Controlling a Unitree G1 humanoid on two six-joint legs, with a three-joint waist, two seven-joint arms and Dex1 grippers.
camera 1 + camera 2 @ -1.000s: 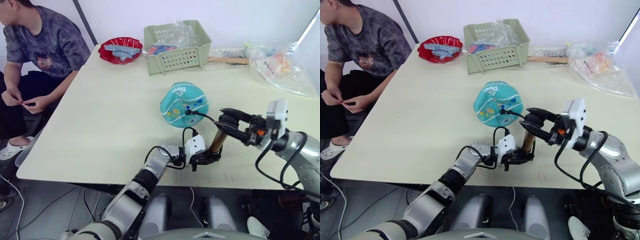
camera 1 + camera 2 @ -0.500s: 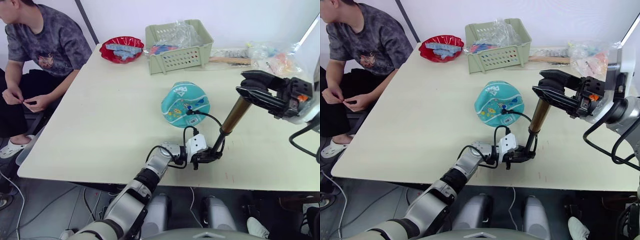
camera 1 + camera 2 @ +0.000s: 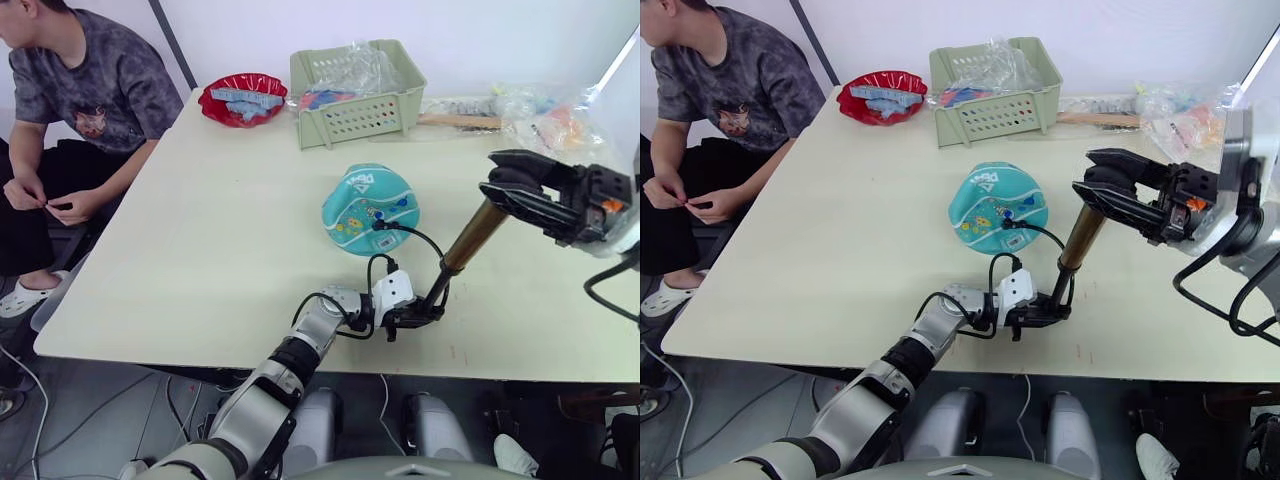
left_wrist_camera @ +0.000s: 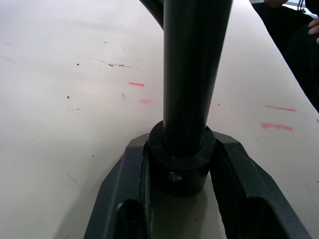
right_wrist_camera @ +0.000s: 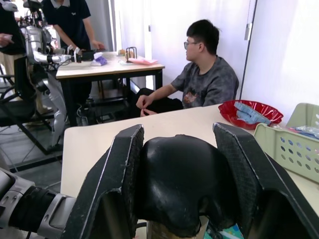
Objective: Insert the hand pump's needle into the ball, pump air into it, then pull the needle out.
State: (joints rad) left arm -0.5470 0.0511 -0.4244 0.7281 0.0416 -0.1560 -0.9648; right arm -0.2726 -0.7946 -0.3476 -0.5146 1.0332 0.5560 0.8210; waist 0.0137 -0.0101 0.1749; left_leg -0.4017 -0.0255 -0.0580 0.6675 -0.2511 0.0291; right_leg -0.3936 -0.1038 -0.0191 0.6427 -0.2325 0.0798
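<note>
Left eye view: ball (image 3: 369, 208) centre frame on the worktop (image 3: 200, 250), thin hose (image 3: 415, 236) looping from its near face down to the pump foot. Needle end sits at the ball's near face at the hose tip; too small to tell if it is seated.
Left eye view, pump: hand pump (image 3: 463, 243) leans from lower centre up to right of frame, handle drawn out high, so a pump stroke looks in hand.
Right eye view: left pincer (image 3: 1043, 310) low centre, clamped on the pump's black base end at the worktop edge; right pincer (image 3: 1118, 195) at right, gripping the T-handle.
Right eye view, risk: pump is tilted, so a push along the wrong line could lever the base out of the left pincer or skid it off the near edge.
Left wrist view: black fingers (image 4: 125, 198) narrow around the base collar (image 4: 180, 162), black tube rising between them. The hold is on a small round collar, so it may twist or slip under load.
Right wrist view: both fingers (image 5: 113, 185) closed on the rounded black handle (image 5: 180, 180), seated person beyond in upper frame.
Right wrist view, risk: smooth handle could slide out on a stroke; a jerk on the hose could pull the needle early or roll the ball away.
</note>
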